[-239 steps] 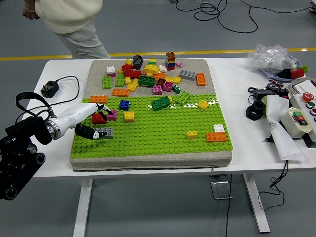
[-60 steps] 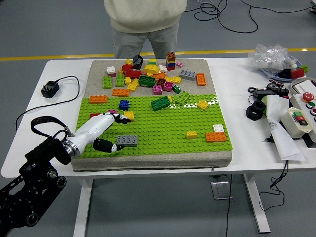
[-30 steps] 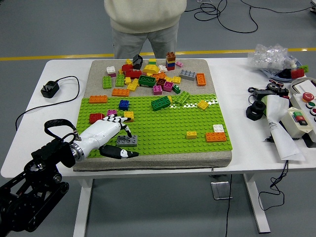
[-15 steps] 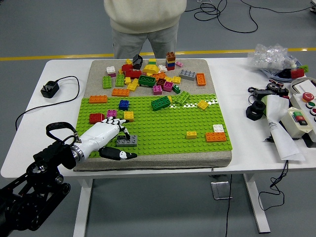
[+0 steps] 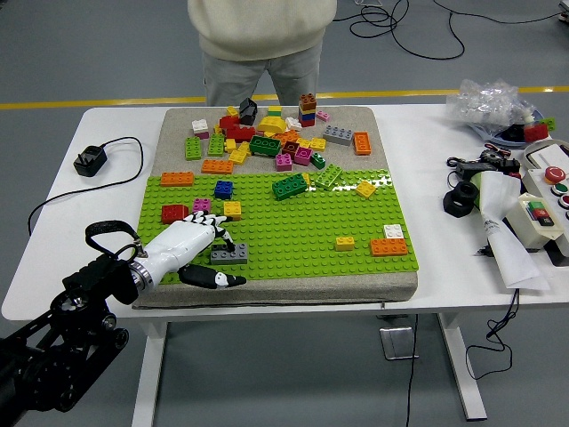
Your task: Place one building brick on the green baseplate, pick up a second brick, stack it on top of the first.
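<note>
One grey brick (image 5: 229,254) sits on the green baseplate (image 5: 293,233) near its near-left corner, left hand (image 5: 188,253) loosely spread, fingertips touching it, gripping nothing. Probably light, rigid, slick plastic; best pinched across the long sides.

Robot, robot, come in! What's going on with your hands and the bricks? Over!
Left hand open, fingertips on the grey brick. Grey brick flat on the green baseplate, nothing stacked on it. Red brick close beside the hand. Right hand out of view.
</note>
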Controlling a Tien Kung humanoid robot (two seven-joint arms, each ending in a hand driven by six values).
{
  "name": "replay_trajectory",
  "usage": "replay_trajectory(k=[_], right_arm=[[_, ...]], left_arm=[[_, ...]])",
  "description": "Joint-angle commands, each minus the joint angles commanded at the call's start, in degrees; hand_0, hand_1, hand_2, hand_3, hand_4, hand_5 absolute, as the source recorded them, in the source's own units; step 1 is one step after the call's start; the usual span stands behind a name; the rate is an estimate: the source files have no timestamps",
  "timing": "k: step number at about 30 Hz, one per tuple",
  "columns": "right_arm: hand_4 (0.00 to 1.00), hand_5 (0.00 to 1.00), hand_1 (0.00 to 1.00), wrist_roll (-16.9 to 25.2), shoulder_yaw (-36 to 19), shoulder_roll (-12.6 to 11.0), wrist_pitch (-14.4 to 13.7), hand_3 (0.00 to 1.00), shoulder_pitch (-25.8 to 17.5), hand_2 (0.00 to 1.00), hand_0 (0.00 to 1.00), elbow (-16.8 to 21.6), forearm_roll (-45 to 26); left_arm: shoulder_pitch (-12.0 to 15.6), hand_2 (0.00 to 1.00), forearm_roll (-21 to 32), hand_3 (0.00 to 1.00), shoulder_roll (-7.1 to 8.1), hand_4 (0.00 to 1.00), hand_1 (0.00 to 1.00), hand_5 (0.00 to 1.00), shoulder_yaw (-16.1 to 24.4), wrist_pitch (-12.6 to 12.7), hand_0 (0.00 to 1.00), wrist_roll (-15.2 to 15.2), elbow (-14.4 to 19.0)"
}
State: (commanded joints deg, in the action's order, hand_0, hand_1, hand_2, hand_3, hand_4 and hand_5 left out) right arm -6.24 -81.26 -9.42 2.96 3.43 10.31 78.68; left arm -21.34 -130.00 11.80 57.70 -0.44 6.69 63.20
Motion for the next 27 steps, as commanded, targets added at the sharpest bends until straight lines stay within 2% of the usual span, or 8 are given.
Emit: replay_trajectory(k=[17,22,27], right_arm=[[0.948,0.683,0.693,0.0,0.0,0.0,0.0,0.698,0.0,0.739,0.76,0.0,-0.1],[0.948,0.683,0.693,0.0,-0.1,0.0,0.0,0.698,0.0,0.739,0.76,0.0,-0.1],[0.948,0.684,0.693,0.0,-0.2,-0.1,0.0,0.698,-0.1,0.739,0.76,0.0,0.0]], left_arm=[[0.3,0.998,0.0,0.59,-0.19,0.998,0.998,0.708,-0.4,0.2,0.998,0.1,-1.0],[0.6,0.998,0.0,0.59,0.21,0.998,0.998,0.708,0.4,0.0,0.998,0.2,0.6],[1.4,0.994,1.9,0.588,1.17,0.998,0.998,0.702,1.9,-0.1,0.998,0.6,4.8]])
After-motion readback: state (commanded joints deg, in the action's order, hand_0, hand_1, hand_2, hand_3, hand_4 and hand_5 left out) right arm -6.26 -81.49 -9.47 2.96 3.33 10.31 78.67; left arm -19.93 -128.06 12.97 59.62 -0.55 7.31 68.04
